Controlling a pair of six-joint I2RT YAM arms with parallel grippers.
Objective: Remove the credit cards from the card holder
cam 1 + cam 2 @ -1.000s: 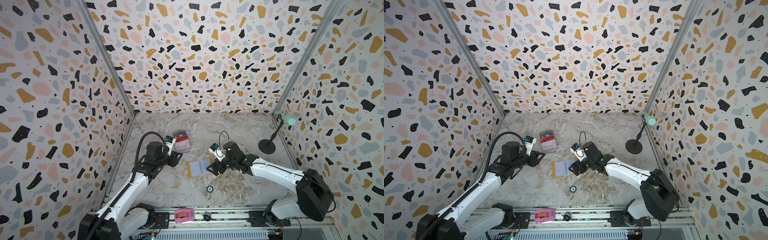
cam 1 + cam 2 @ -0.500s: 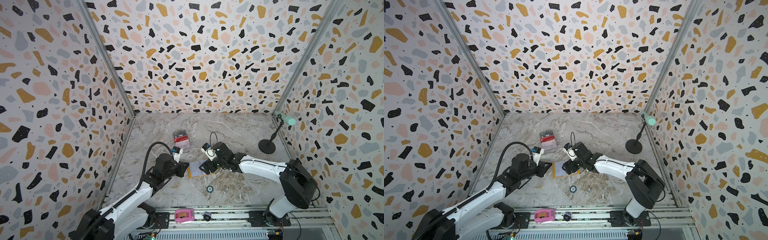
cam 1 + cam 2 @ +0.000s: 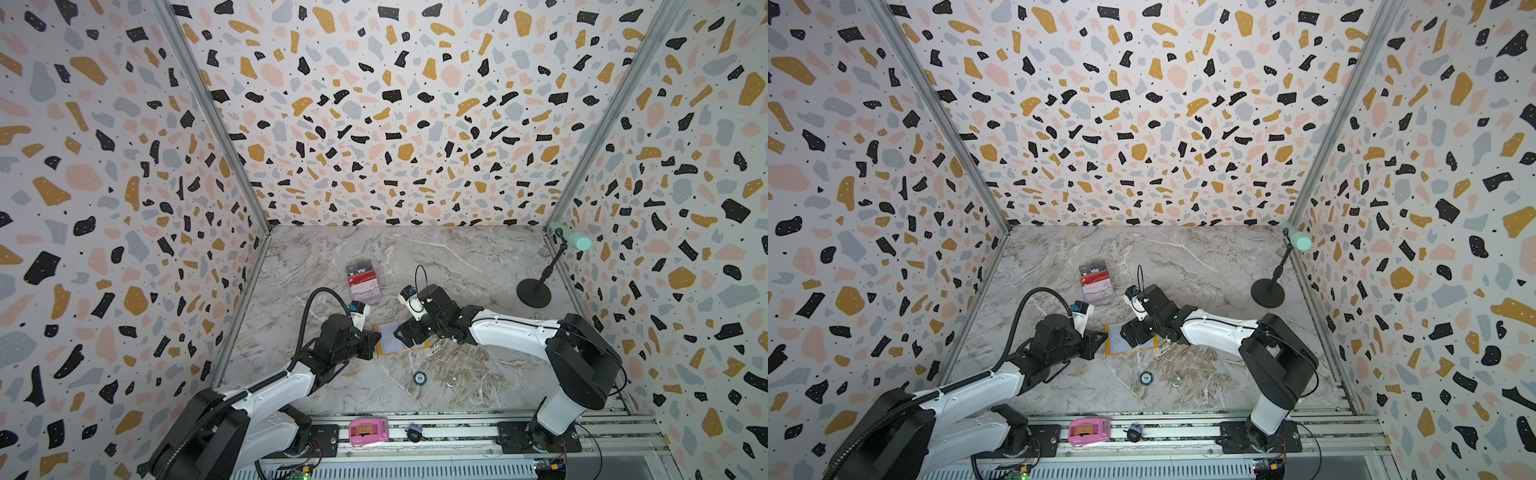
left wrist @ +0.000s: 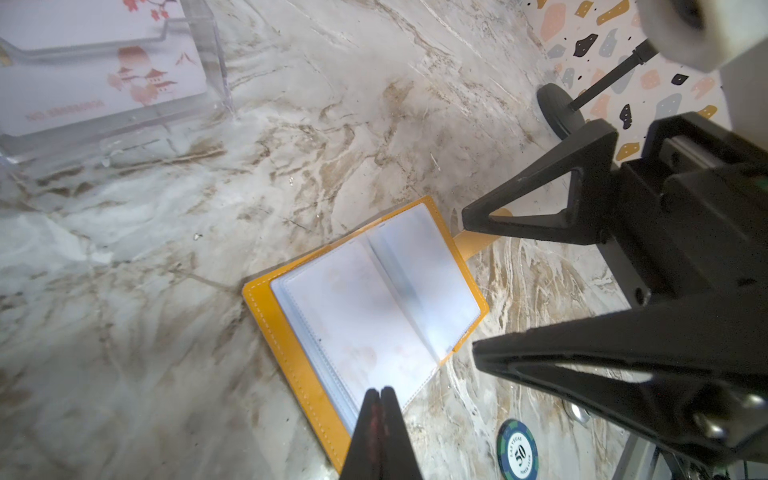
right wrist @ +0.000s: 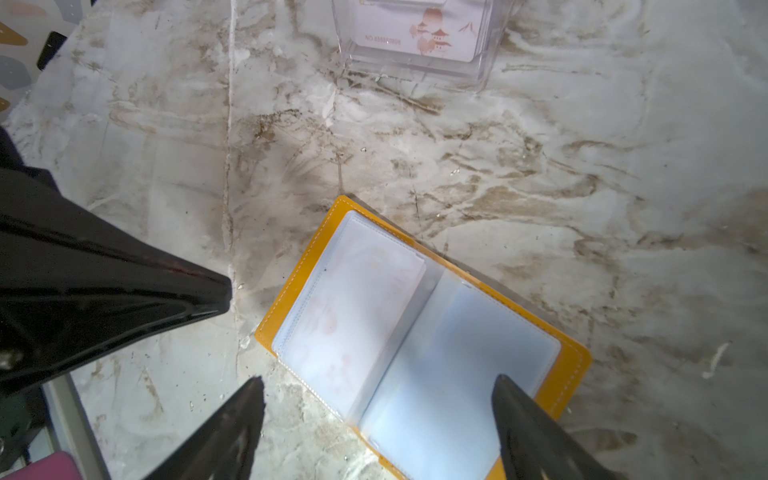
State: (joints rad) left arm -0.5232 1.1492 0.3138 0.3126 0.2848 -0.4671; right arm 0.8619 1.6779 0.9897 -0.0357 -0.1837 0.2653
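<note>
Left gripper (image 4: 379,392): jaws pressed together at the left edge of the card holder (image 4: 297,353). Whether they pinch a sleeve or a card cannot be told. Right gripper (image 5: 378,381): jaws spread wide at the holder's right side, nothing held.

Marble table (image 3: 457,266): carries all the items.

Card holder: lies open and flat, mid-table, between the two grippers. Its left sleeve shows a white card (image 4: 353,324) with faint pink print.

Clear acrylic card stand (image 4: 218,70): stands beyond the holder, apart from it. It contains credit cards (image 3: 362,279): black "Vip", red and white.

Poker chip (image 3: 420,377): marked 50, lies on the near side of the holder, apart from it.
</note>
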